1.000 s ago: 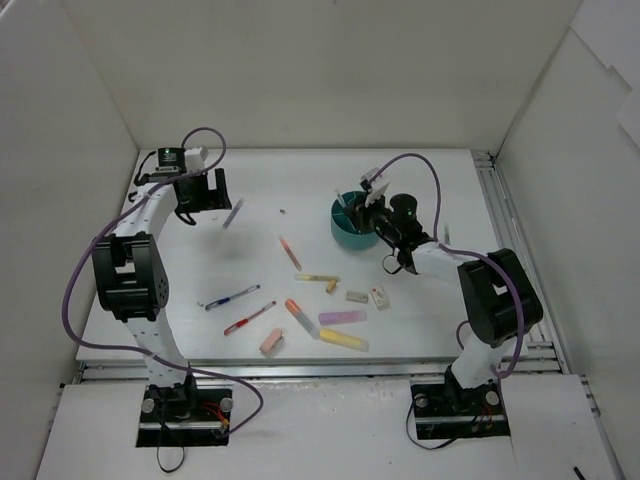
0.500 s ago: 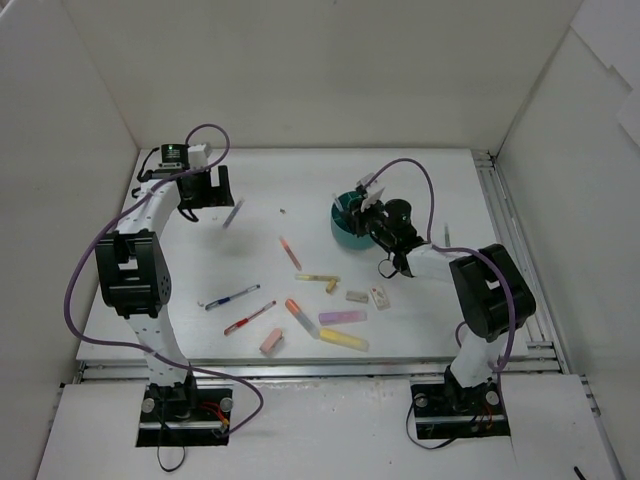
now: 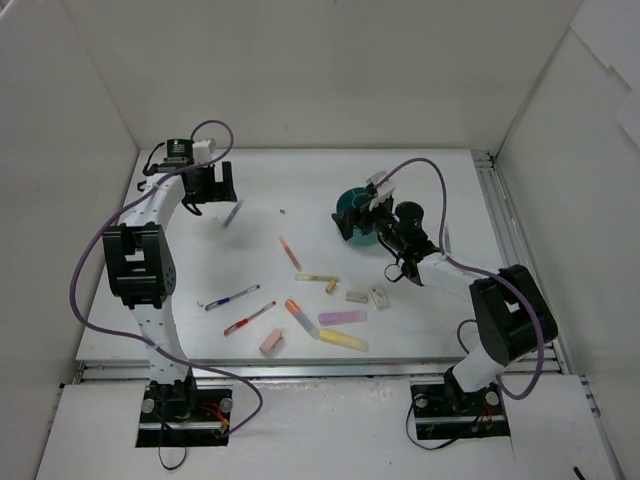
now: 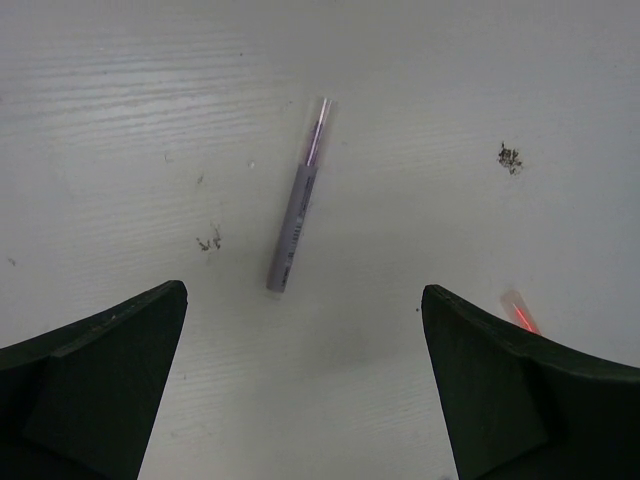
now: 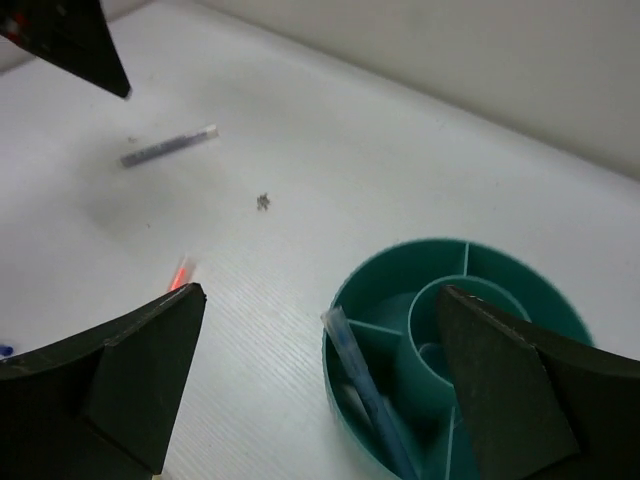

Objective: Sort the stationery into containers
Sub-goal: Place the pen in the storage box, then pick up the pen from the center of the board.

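The round teal cup with inner dividers stands at the back right, and a blue pen leans in an outer compartment. My right gripper hangs open just above the cup's near rim and holds nothing; from the top it covers most of the cup. My left gripper is open over bare table, just short of a grey pen. From the top, that gripper is at the back left beside the grey pen. A red pen lies mid-table.
Loose stationery lies toward the front: a blue pen, a second red pen, orange, purple and yellow highlighters, a pink eraser and pale erasers. White walls close in the back and sides.
My right gripper has opened, and the blue pen now rests in the cup. The right arm shifted slightly over the cup. The left gripper edged a little to the right.
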Robot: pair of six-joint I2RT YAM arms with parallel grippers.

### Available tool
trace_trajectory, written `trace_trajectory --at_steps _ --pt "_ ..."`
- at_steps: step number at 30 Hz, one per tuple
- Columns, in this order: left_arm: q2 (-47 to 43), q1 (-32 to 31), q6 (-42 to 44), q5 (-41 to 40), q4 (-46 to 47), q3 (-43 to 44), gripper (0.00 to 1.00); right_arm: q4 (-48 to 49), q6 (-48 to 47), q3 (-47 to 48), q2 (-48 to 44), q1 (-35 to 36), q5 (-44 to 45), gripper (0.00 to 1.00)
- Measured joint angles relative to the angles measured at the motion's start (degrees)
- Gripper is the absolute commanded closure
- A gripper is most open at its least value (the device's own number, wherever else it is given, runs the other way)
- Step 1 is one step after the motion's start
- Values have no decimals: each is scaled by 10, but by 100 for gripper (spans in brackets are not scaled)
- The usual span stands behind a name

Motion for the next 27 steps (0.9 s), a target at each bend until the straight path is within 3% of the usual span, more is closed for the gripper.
trace_trajectory --at_steps 7,10,17,25,27 --pt "95 -14 5 0 -30 104 2 12 30 -12 -129 0 -9 2" --pt "131 -20 11 0 -49 140 13 20 52 -28 -166 -2 -15 2" --pt "198 -46 28 -33 -93 207 29 21 100 -65 -187 -32 -16 2" --pt "220 -73 33 -66 -116 231 61 15 134 -96 -213 -67 -24 2" --pt "220 -73 32 -72 -120 231 63 15 137 -104 -227 -73 -26 2"
